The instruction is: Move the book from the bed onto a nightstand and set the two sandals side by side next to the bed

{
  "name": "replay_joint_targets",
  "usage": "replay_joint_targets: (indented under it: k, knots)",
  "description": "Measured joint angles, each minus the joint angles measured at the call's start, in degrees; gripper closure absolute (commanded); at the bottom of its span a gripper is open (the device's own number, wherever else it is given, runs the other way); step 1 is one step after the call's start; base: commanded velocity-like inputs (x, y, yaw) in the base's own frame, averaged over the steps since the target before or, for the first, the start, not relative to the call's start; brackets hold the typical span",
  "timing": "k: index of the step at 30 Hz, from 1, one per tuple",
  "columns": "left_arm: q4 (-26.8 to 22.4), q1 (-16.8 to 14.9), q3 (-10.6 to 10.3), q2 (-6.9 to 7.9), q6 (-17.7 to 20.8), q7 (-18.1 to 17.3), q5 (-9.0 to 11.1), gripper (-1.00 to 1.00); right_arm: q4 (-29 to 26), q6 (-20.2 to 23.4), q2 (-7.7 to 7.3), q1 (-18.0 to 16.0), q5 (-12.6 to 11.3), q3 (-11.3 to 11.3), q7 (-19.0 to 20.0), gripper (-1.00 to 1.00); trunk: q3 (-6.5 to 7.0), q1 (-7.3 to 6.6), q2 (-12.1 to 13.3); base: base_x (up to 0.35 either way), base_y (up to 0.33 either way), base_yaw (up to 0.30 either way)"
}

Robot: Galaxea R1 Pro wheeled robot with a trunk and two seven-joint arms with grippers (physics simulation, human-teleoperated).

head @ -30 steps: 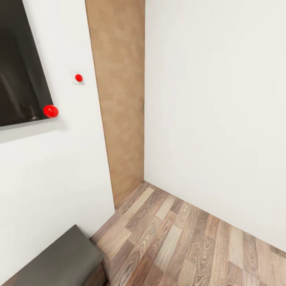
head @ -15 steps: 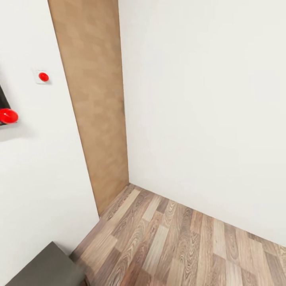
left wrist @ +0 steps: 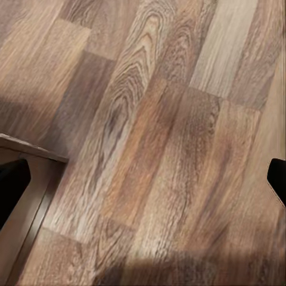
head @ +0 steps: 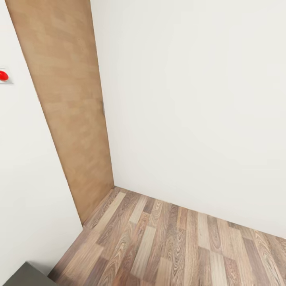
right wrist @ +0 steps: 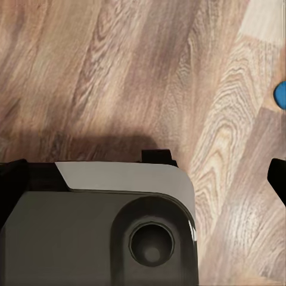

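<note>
Corner of white wall point(head: 190, 111), tan door point(head: 67, 111), wood-plank floor point(head: 171, 246).

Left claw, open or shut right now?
Open. In the left wrist view the left claw has its dark fingertips at opposite edges of the picture, with bare wood-plank floor between them and nothing held.

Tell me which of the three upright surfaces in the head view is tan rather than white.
The door, a tall tan panel in the corner. It stands between the white wall at the right and the white wall carrying the red button at the left.
</note>
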Motion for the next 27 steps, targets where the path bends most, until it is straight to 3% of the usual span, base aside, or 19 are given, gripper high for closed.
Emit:
replay_joint_targets:
  k: [15,27]
  knots:
    - [0.0,0.0,0.1,0.0,0.0,0.0,0.0,-1.0,0.0,0.0,0.0,0.0,0.0,0.0,0.0,-1.0,0.0,0.01,0.0,0.253,0.0,-0.273]
    - [0.0,0.0,0.0,0.0,0.0,0.0,0.0,-1.0,0.0,0.0,0.19,0.0,0.1,0.0,-0.2,-1.0,0.0,0.0,0.0,0.168,0.097,-0.02]
